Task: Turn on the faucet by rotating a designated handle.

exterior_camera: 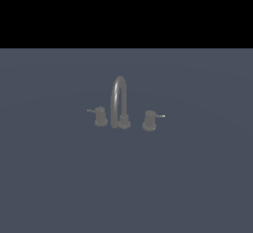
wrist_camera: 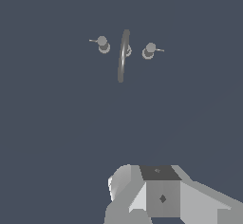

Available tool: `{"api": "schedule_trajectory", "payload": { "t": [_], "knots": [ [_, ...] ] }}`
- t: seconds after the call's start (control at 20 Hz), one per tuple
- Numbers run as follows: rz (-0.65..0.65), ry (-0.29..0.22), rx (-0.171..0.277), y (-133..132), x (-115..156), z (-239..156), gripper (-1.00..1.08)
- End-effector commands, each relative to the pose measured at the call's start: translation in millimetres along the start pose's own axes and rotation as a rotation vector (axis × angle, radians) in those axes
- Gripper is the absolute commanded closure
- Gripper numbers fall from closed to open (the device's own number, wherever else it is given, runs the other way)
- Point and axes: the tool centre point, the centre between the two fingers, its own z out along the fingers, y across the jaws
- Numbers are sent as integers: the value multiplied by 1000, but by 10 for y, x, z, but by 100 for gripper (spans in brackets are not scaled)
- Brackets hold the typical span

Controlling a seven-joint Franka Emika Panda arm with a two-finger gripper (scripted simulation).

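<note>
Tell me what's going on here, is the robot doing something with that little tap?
Nothing is being touched yet. A small dull-grey metal faucet with a tall arched spout stands on a flat blue-grey surface, with a stubby knob on each side. The robot is meant to turn the stubby grey knob with the thin dark lever, on the exterior view's left. The twin knob with the bright-tipped lever sits on the other side. The robot's hand shows at the bottom of the wrist view, which looks at the faucet from a distance.
</note>
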Motion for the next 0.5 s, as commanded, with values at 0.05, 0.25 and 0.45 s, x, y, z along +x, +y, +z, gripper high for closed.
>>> {"api": "schedule_trajectory", "payload": {
  "t": [0.05,0.25,0.45],
  "knots": [
    [1,0,0,-1,0,1,108],
    [13,0,0,-27,9,32,108],
    [42,0,0,-88,30,103,108]
  ]
}}
